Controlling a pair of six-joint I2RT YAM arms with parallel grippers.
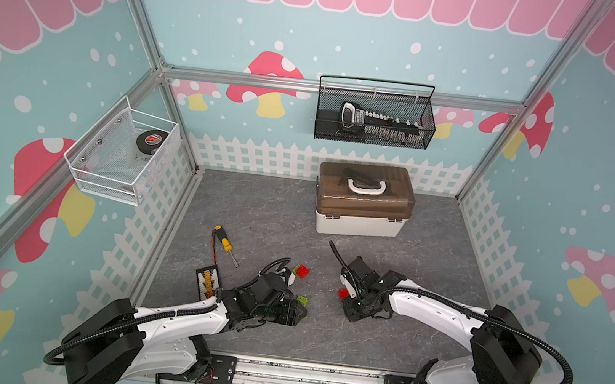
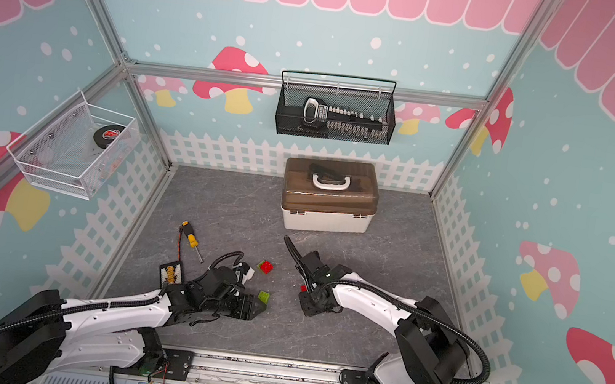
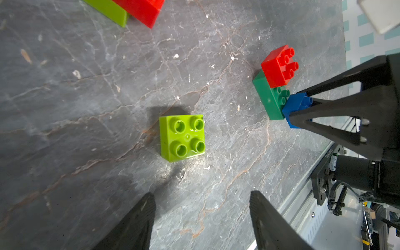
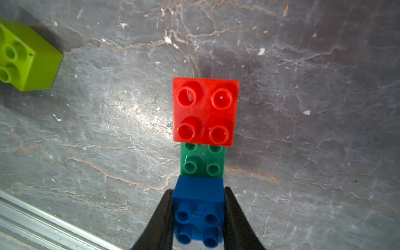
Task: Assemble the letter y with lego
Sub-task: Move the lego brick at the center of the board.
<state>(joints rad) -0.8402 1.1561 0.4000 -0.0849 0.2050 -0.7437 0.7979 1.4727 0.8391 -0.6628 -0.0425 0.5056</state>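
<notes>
My right gripper (image 4: 198, 190) is clamped tight on the blue brick (image 4: 198, 205), one jaw against each side wall. That brick is just off one end of the dark green brick (image 4: 202, 161), which lies on the table (image 4: 303, 129). A red brick (image 4: 205, 110) tops its other end. My right arm reaches in low, wrist bent down.

My left gripper (image 3: 202, 193) has its jaws well apart and holds nothing, hovering just short of a loose lime green brick (image 3: 183, 137) lying studs up. My left arm stretches low and inward.

Farther off, a second red brick (image 1: 302, 271) touches a second lime brick (image 1: 295, 268). Beyond lie a screwdriver (image 1: 225, 244) and a lidded box (image 1: 362, 203).
</notes>
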